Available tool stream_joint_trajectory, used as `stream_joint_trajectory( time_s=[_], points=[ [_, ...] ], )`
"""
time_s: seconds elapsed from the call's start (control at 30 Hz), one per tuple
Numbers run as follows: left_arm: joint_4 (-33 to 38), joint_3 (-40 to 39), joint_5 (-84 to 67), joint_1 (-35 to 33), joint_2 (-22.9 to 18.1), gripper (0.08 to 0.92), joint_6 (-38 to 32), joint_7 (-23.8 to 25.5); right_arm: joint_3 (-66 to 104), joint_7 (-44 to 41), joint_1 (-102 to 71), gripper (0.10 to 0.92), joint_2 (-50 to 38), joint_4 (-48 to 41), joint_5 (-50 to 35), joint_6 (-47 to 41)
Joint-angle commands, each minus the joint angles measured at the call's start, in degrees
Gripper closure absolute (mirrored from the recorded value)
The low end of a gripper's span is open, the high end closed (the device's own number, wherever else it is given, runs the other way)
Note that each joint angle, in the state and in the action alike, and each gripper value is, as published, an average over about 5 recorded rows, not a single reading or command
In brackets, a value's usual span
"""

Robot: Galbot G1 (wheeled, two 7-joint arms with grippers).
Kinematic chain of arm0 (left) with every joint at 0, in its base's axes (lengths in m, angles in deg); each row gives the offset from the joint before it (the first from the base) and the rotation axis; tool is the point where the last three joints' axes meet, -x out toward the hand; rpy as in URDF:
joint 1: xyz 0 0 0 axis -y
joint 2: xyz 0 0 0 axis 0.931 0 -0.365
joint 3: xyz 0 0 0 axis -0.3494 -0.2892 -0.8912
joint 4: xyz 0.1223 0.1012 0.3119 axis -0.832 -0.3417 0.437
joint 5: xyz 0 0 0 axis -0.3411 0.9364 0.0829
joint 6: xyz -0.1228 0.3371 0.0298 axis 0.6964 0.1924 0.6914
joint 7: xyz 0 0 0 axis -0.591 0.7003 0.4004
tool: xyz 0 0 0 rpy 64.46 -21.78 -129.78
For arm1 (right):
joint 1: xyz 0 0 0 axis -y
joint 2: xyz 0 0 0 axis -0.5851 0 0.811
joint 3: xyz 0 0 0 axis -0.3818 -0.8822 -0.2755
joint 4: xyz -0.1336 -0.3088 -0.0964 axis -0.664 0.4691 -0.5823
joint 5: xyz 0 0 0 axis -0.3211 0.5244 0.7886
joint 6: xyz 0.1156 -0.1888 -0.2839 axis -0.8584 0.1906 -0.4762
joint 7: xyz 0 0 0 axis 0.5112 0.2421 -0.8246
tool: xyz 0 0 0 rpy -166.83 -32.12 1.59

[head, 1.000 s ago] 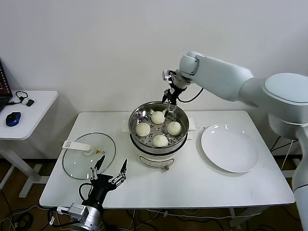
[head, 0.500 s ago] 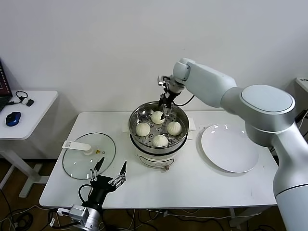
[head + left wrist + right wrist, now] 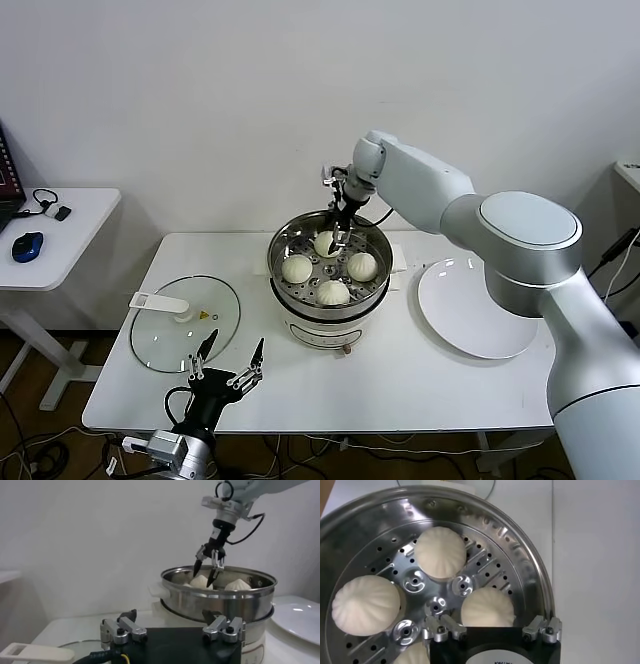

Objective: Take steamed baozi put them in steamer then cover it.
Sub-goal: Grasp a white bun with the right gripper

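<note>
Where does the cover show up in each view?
Head view: the cover lies flat on the table, on the robot's left of the steamer, beyond the left gripper.
Left wrist view: only its white handle and a sliver of glass show.
Right wrist view: part of its glass rim shows at the top edge.
Shared landmark: the steamer.

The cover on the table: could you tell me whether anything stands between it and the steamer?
On the table, nothing visible does. The right gripper hangs open over the steamer, just above the baozi, where the cover must go.
</note>
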Motion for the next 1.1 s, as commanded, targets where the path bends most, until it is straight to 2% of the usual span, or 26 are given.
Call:
stream_joint_trajectory(
  time_s=[0.03,0.9,1.0,1.1],
  points=[
    [-0.28,0.06,0.17,0.0,0.19,0.177,-0.33,-0.01,1.46,0.05,-0.79,0.203,0.84,-1.72,1.2,0.21],
    [-0.48,0.49,0.14,0.33,0.73,0.177,-0.87,-0.15,3.11,0.24,-1.98,0.203,1.66,-2.78,2.88,0.1],
    [-0.36,0.51,0.13,0.37,0.75,0.177,-0.86,-0.16,3.08,0.28,-2.03,0.223,1.69,-2.83,3.15,0.08],
    [-0.24,0.48,0.12,0.38,0.74,0.177,-0.85,-0.15,3.12,0.34,-2.04,0.286,1.68,-2.88,3.3,0.1]
  ],
)
